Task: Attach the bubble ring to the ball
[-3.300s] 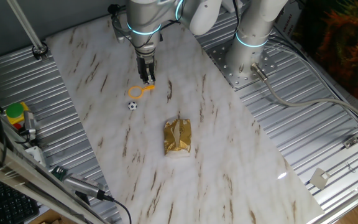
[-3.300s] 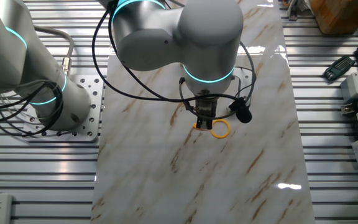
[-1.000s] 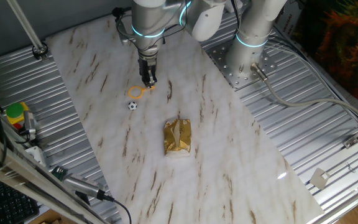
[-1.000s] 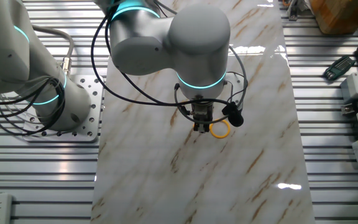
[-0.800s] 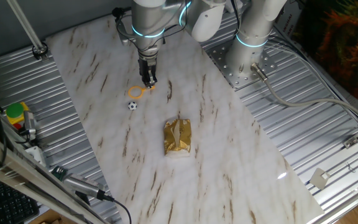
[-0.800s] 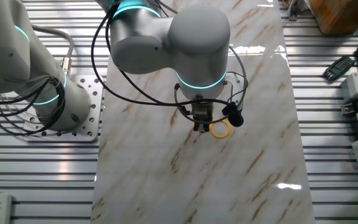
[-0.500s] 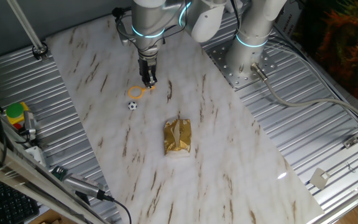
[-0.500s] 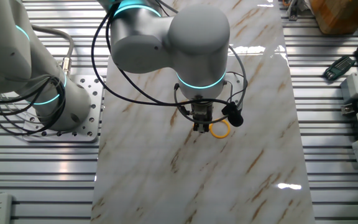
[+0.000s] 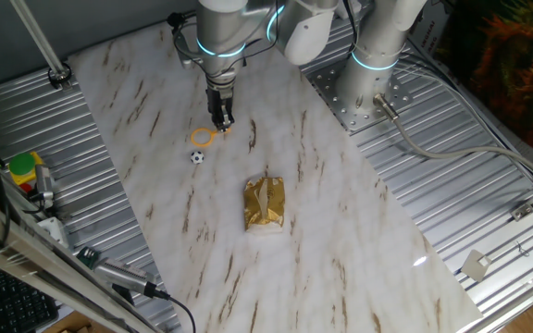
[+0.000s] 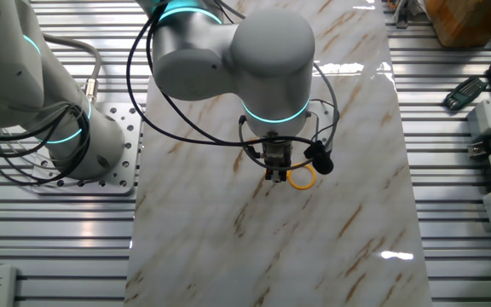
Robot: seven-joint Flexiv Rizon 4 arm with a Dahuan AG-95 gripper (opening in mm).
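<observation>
The bubble ring [image 9: 204, 138] is a thin orange-yellow hoop lying on the marble board, with its short handle pointing toward the gripper. It also shows in the other fixed view [image 10: 302, 177]. My gripper [image 9: 219, 123] points straight down at the handle end, its fingers close together around the handle; it also shows in the other fixed view [image 10: 274, 176]. The ball [image 9: 197, 157], tiny and white with black patches, lies a short way in front of the hoop, apart from it. In the other fixed view the arm hides the ball.
A gold foil packet [image 9: 265, 203] lies mid-board, in front of the ball. The marble board [image 9: 340, 250] sits on ribbed metal. The arm's base [image 9: 375, 55] stands at the back right. Tools and a yellow-green block [image 9: 23, 169] lie off the board's left edge.
Over the last second nothing has visibly moved. Compared with 3.3 s ago, the arm has shifted a little and the fingertips sit lower at the ring's handle.
</observation>
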